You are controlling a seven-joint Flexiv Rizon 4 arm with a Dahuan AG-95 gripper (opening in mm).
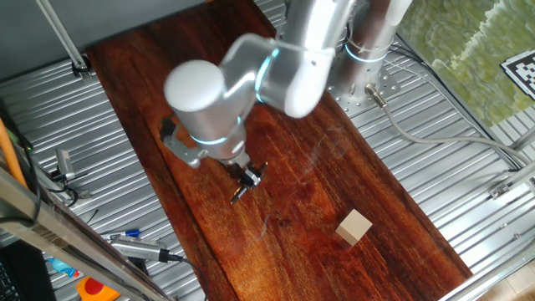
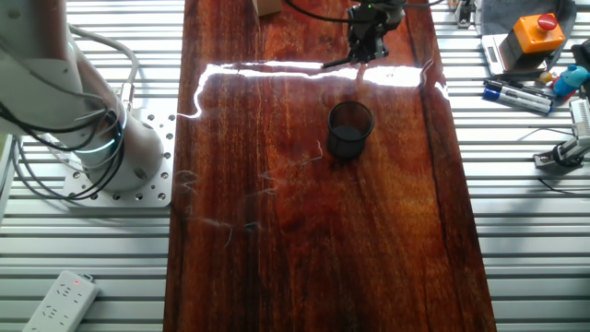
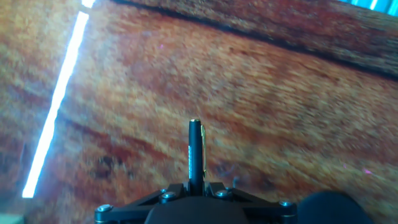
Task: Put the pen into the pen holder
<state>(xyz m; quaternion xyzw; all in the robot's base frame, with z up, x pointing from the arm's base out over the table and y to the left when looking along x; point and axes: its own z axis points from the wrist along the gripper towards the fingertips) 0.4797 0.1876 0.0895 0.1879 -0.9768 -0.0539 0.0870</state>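
My gripper (image 1: pixel 247 175) is shut on the thin black pen (image 1: pixel 237 196) and holds it just above the wooden board. In the other fixed view the gripper (image 2: pixel 369 39) is at the board's far end, with the pen (image 2: pixel 337 63) sticking out to the left. The pen holder (image 2: pixel 350 129), a small black round cup, stands upright on the board nearer the camera, apart from the gripper. The arm hides it in the first fixed view. In the hand view the pen (image 3: pixel 196 152) stands straight out between the closed fingers (image 3: pixel 195 186) over bare wood.
A tan wooden block (image 1: pixel 354 227) sits on the board (image 1: pixel 318 192) away from the gripper. Blue-and-silver markers (image 2: pixel 514 92) and an orange button box (image 2: pixel 538 31) lie off the board on the metal table. The arm's base (image 2: pixel 101 138) is beside the board.
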